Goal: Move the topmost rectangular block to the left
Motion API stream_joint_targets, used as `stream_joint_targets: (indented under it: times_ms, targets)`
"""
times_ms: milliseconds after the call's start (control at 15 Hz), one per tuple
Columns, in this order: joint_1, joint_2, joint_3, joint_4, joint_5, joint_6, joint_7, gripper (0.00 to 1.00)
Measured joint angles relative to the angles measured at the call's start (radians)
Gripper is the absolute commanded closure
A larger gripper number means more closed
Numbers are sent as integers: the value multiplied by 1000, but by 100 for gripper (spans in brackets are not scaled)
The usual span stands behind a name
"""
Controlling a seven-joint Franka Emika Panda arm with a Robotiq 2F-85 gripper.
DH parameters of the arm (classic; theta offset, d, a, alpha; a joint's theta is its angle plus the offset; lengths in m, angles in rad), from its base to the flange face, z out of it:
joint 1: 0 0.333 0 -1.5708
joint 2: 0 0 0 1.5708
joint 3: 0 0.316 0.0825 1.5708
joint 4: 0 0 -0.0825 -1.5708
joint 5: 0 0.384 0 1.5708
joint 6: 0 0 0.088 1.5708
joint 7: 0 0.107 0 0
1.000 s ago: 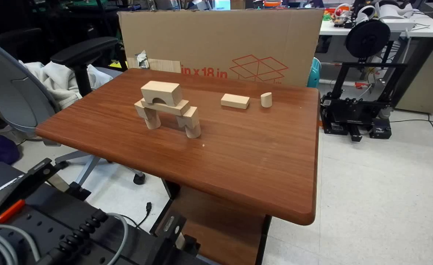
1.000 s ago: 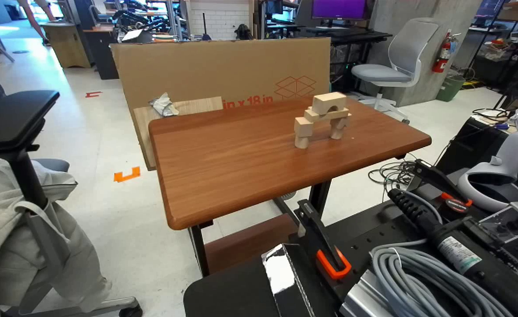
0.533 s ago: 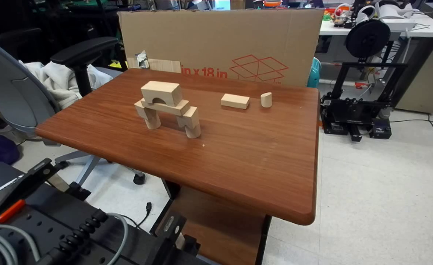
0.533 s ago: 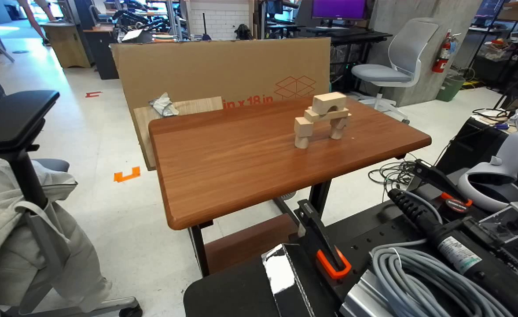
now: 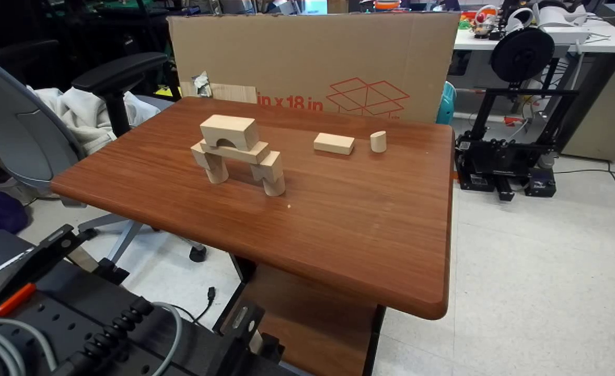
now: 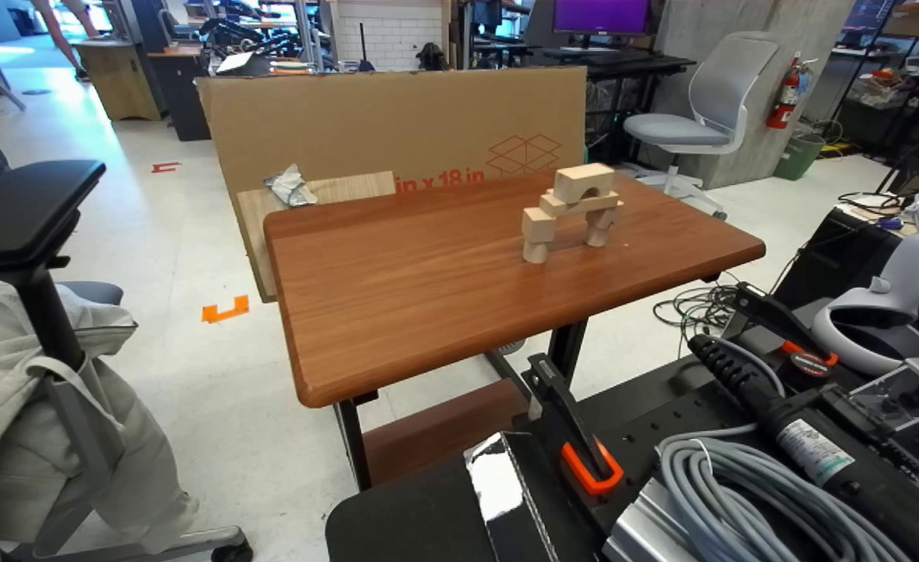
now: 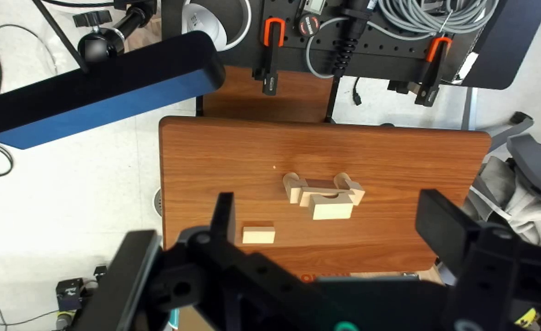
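The topmost rectangular block point(image 5: 229, 131) is light tan wood with an arch cut in its underside. It rests on a longer flat plank point(image 5: 240, 153), which bridges two supports of small blocks on round pegs. The same stack shows in an exterior view, with the block point(image 6: 582, 181) on top, and in the wrist view, with the block point(image 7: 332, 210) seen from above. A plain rectangular block point(image 5: 334, 143) lies apart on the table; it also shows in the wrist view point(image 7: 258, 235). My gripper point(image 7: 330, 204) is open and empty, high above the table, the stack framed between its fingers. It is outside both exterior views.
The brown table point(image 5: 359, 224) holds the blocks. A slanted-top peg point(image 5: 378, 142) stands near the loose block. A cardboard sheet point(image 5: 307, 57) stands upright along the table's far edge. A long black and blue object point(image 7: 100, 89) sits on a mount. Clamps point(image 7: 270, 57) sit on the black bench.
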Motion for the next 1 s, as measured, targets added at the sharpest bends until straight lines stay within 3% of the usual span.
stream_joint_targets:
  times_ms: [333, 533, 800, 1000]
  targets:
    - [0, 3, 12, -2, 1, 1, 15, 0]
    - [6, 39, 66, -4, 7, 29, 91, 0]
    - [35, 186, 177, 7, 42, 134, 261, 0]
    - [52, 317, 230, 31, 67, 225, 318, 0]
